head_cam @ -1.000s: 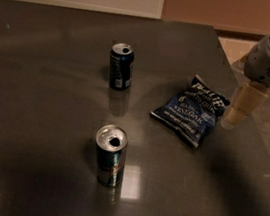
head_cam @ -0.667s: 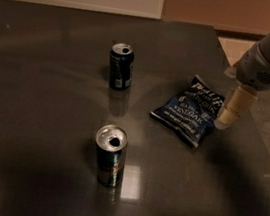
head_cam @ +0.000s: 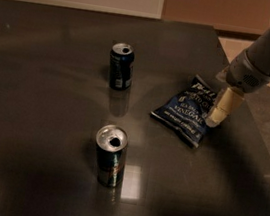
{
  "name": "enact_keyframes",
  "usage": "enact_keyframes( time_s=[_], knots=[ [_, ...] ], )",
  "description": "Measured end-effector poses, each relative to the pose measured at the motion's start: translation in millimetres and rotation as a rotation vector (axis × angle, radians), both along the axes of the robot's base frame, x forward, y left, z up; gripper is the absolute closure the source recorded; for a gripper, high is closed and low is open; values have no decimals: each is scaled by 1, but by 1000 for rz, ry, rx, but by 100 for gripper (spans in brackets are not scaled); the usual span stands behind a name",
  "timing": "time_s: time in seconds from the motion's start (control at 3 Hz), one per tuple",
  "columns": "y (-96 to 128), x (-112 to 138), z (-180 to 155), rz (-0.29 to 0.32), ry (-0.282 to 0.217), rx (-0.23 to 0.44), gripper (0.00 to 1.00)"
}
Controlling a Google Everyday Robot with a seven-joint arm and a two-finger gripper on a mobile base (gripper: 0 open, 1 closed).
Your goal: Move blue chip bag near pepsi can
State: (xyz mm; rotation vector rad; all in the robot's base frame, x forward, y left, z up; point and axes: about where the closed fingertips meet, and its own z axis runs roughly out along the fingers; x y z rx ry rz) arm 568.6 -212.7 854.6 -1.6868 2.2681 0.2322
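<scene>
You are looking at a dark, glossy surface [head_cam: 41, 91] that fills nearly the whole view, with a bright light glare near its front left corner. The grey arm [head_cam: 266, 56] comes in from the upper right and slants down towards the right side of the surface.

The bag [head_cam: 185, 107] lies flat right of centre, tilted, its white lettering facing up and one crimped end pointing at the arm. It sits well apart from both cans.

Your end effector [head_cam: 214, 121], pale cream, hangs from the arm's grey wrist with its tip at the bag's right edge, either touching or just beside it. You cannot tell whether it is wide or narrow, or whether it grips the bag.

The pepsi can [head_cam: 121, 66] stands upright left of the bag, farther back. The dark can [head_cam: 110, 156] stands upright nearer you, almost directly in front of the pepsi can, its top open.
</scene>
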Motion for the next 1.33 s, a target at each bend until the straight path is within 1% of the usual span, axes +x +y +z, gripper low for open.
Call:
enact_keyframes(
  time_s=[0.33, 0.67, 1.0, 1.33],
  knots=[
    [5, 6, -11, 3, 14, 9, 17],
    [11, 8, -15, 5, 22, 16, 41],
    [20, 8, -8, 10, 27, 36, 64],
    [37, 10, 12, 23, 33, 74, 87]
  ],
)
